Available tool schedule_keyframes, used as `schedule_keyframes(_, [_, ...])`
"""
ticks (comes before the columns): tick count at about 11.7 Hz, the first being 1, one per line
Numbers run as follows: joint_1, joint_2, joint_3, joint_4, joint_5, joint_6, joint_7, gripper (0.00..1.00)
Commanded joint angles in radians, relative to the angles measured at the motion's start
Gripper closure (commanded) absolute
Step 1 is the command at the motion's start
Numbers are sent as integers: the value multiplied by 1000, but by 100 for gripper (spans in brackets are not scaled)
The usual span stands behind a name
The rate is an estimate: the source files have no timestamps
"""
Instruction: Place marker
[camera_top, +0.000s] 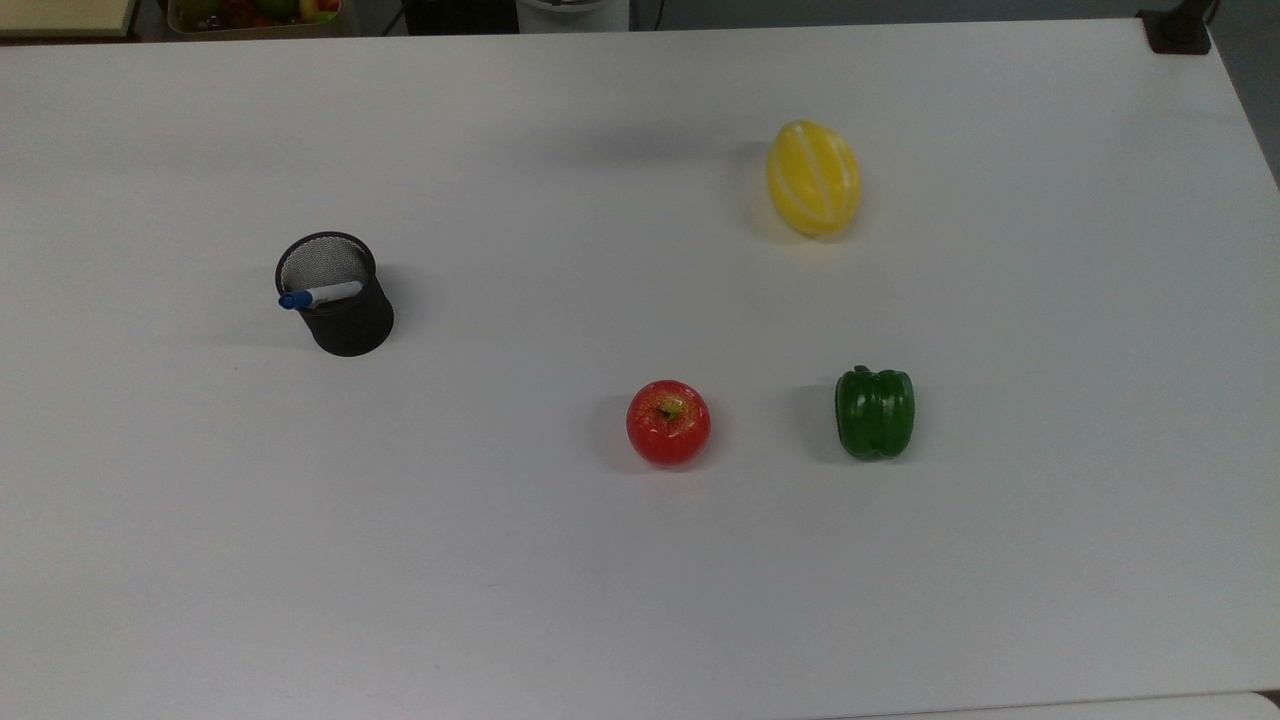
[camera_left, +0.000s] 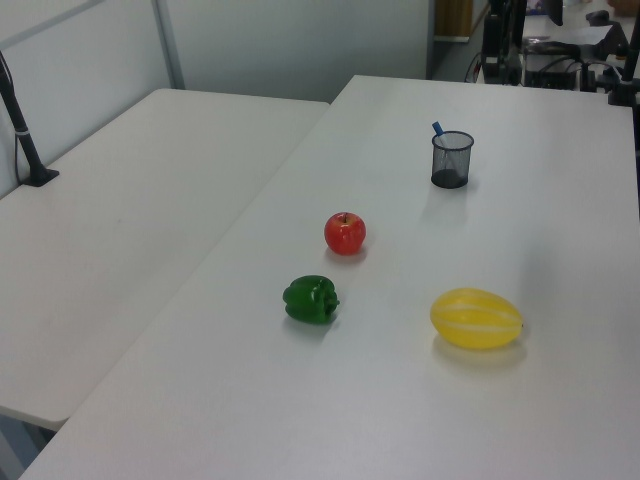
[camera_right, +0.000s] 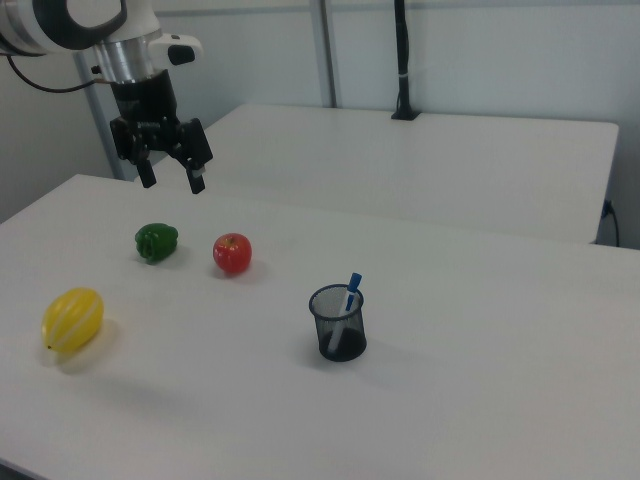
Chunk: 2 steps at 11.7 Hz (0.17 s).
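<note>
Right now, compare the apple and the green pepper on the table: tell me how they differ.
The apple is red with a yellowish patch around its stem; the green pepper is solid dark green. The apple is round and sits stem-up; the pepper is blocky and lobed, lying on its side with its stem toward the top view's top. The apple lies nearer the mesh cup; the pepper sits to the top view's right of it. Both rest free on the white table, untouched.
</note>
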Motion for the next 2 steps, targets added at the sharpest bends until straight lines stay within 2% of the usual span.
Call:
schedule_keyframes(1, [-3, 6, -7, 15, 14, -2, 16, 0])
schedule_keyframes(2, [-4, 6, -8, 15, 14, 0, 16, 0])
